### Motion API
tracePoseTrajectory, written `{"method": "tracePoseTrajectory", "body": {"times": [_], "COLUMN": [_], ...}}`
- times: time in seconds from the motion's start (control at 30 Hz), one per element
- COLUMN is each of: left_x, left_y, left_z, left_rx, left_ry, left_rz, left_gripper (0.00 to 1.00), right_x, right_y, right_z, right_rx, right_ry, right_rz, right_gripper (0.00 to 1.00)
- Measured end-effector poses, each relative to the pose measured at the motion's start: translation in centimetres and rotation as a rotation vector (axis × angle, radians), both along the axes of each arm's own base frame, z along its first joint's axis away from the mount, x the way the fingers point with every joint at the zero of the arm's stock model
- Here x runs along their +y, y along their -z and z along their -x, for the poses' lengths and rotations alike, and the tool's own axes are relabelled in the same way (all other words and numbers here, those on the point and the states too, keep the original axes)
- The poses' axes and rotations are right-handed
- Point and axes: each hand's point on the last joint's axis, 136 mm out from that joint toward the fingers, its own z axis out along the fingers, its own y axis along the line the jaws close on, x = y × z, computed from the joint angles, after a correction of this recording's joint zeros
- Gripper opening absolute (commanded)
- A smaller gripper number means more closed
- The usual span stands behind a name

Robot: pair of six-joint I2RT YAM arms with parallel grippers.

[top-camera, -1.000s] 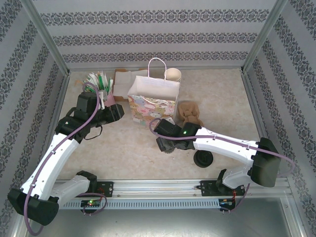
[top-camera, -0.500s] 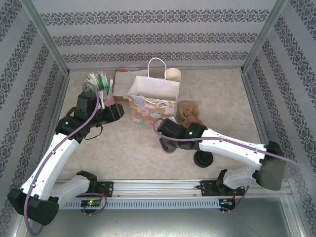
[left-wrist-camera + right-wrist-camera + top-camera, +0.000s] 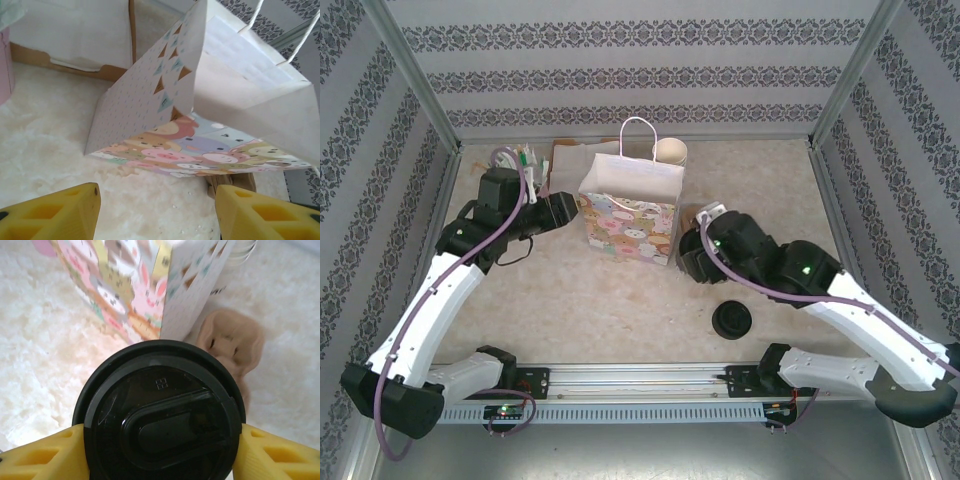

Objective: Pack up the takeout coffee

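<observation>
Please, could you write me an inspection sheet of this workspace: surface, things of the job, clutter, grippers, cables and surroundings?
Surface: cream fuzzy table cover; no spill seen.
Job's things: takeout coffee, black lid on, held near the open gift bag.
Clutter: loose black lid; cup stack; cardboard box; brown item beside the bag.
Grippers: left gripper open, facing the bag; right gripper shut on the coffee.
Cables: purple cable along each arm; no snag seen.
Surroundings: patterned walls, metal frame.
</observation>
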Motion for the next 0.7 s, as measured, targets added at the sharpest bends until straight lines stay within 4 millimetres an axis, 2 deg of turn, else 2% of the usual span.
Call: {"method": "tracePoseTrajectory", "body": {"times": [0.17, 0.37, 0.53, 0.7], "left_x": [-0.5, -2.4, -3.1, -2.1], "left_y": [-1.2, -1.3, -0.9, -0.6], "left_z": [-1.6, -3.6, -5.5, -6.5], "left_rx": [-0.020, -0.001, 0.027, 0.036], "left_ry": [0.015, 0.084, 0.112, 0.100], "left_rz": [-0.010, 0.019, 0.048, 0.057], "left_gripper": [0.64, 0.65, 0.64, 0.64], "right_x": [-0.1, 1.0, 3.6, 6.0], "right_y": [-6.1, -11.3, -13.5, -13.8], "right_z": [-1.7, -5.2, -8.8, -12.6], "right_rx": [-0.131, -0.248, -0.290, -0.285], "right_ry": [-0.031, -0.061, -0.150, -0.261], "right_rz": [-0.002, 0.009, 0.002, -0.037], "right_gripper": [0.63, 0.62, 0.61, 0.59]}}
